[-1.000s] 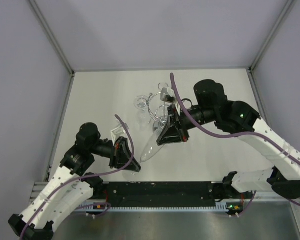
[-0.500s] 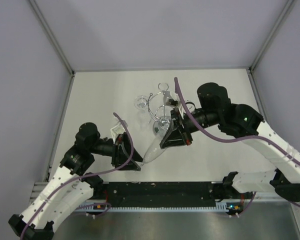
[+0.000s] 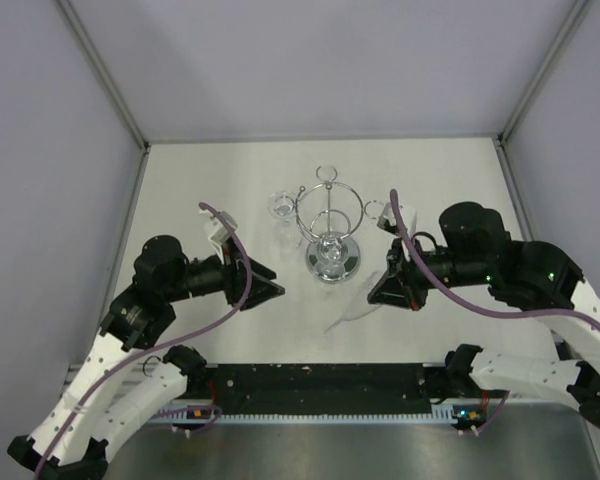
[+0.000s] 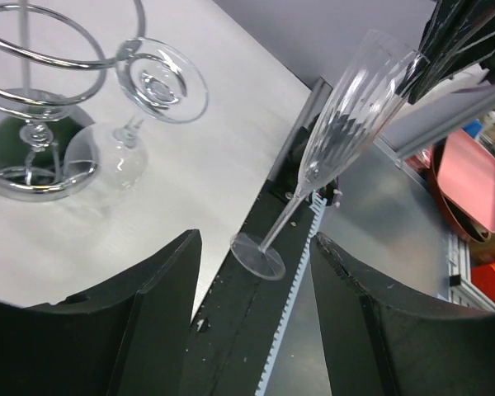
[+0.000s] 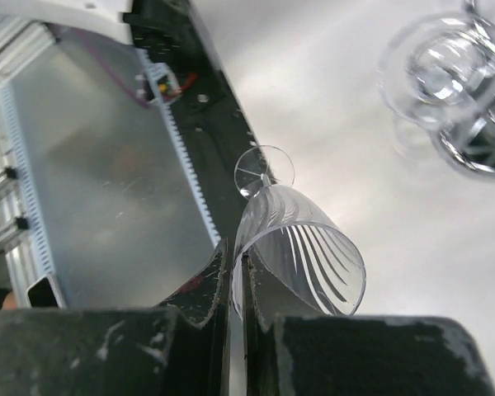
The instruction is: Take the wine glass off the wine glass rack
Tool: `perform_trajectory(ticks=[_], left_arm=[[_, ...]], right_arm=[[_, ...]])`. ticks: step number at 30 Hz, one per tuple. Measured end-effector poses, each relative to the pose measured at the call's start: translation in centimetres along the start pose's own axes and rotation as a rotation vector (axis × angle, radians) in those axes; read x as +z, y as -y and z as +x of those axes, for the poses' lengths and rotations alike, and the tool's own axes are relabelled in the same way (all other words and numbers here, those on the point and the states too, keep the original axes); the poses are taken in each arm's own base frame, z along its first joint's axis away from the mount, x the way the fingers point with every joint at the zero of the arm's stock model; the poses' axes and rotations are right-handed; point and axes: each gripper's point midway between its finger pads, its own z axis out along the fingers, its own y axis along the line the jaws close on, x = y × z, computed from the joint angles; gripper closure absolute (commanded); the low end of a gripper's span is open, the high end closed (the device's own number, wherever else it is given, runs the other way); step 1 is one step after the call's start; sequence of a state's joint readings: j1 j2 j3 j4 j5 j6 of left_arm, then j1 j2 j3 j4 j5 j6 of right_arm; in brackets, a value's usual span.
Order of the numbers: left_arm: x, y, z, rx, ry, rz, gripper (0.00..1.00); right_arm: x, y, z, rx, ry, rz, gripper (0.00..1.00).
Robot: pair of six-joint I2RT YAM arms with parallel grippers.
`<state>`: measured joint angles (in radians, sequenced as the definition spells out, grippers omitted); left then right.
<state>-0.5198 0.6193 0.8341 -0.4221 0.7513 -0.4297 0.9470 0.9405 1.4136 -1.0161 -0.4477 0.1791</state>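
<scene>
From above, the clear wine glass [image 3: 350, 314] is only a faint smear beside the right gripper [image 3: 377, 297], its outline too weak to trace. The left wrist view cuts the wine glass rack [image 4: 35, 162] at its top and left edges; the right wrist view blurs it.

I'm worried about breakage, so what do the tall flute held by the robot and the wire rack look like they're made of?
The flute is clear and glossy with swirled ribs and a thin rim: glass or hard plastic, I can't tell which. The rack looks like polished metal, probably chrome-plated wire, since its round base mirrors the surroundings.
</scene>
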Motion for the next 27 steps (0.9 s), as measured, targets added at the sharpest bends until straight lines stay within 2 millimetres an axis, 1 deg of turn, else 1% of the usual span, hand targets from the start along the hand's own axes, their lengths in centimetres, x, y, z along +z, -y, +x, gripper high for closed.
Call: perform_trajectory(ticks=[4,8,11,14,17,20,24,27], left_arm=[[0.2,-1.2,-1.0,0.005,0.025,-0.075,0.40],[0.6,-2.3,-0.8,-0.012,0.010,-0.109,0.40],[0.8,-2.8,-0.6,-0.019,0.001,-0.124,0.40],[0.8,-3.1,-0.3,-0.017,-0.009,-0.135,0.41],[0.7,-3.5,0.0,-0.011,-0.014,-0.154,0.41],[0.5,-3.7,0.2,-0.008,-0.018,-0.170,0.41],[0.4,-3.6,0.1,-0.001,-0.014,-0.169,0.41],[0.5,-3.7,0.2,-0.001,-0.014,-0.168,0.41]], right_arm=[[-0.6,3.7,1.9,0.080,-0.061,0.229,1.00],[-1.3,7.8,3.7,0.161,-0.136,0.479,1.00],[-2.3,11.0,4.4,0.201,-0.164,0.672,1.00],[-3.6,14.2,4.1,0.252,-0.151,0.826,1.00],[-4.6,17.0,2.7,0.303,-0.113,0.928,1.00],[-5.1,19.7,0.3,0.328,-0.077,0.994,1.00],[-4.5,24.2,-3.5,0.356,-0.022,1.028,1.00],[-3.9,27.9,-5.5,0.375,-0.012,1.053,1.00]])
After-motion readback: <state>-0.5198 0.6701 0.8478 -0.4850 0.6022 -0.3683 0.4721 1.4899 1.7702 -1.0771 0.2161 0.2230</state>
